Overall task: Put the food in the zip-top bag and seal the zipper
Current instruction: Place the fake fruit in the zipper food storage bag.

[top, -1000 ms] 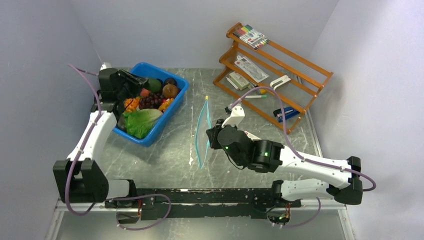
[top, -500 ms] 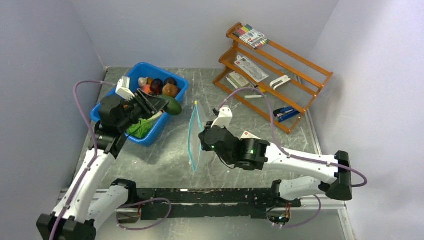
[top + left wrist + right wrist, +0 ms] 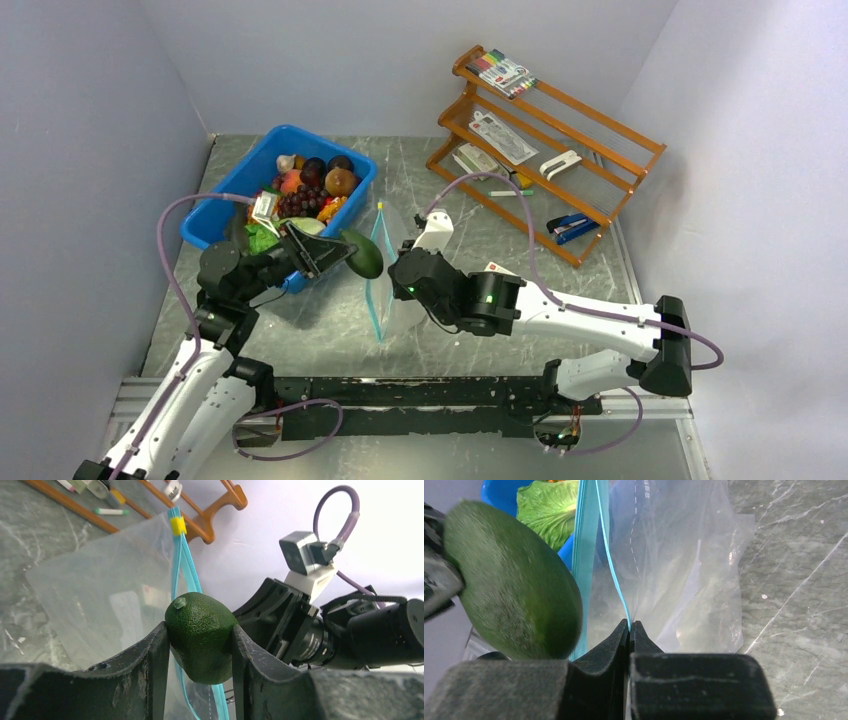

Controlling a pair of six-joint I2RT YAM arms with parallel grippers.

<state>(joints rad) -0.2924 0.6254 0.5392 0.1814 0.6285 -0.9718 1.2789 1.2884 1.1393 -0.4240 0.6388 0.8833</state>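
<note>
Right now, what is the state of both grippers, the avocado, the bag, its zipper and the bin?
zip-top bag: held upright, looks empty.
zipper: unsealed, lips slightly apart.
right gripper: shut on the zip-top bag's edge.
avocado: held in the air, beside the zipper.
left gripper: shut on the avocado.
blue bin: holds the other food.

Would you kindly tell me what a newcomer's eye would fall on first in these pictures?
First, the dark green avocado, clamped in the left gripper mid-table, right beside the mouth of the zip-top bag. Next, the right gripper, pinching that bag at its teal zipper edge. Behind them on the left stands a blue bin heaped with toy food.
</note>
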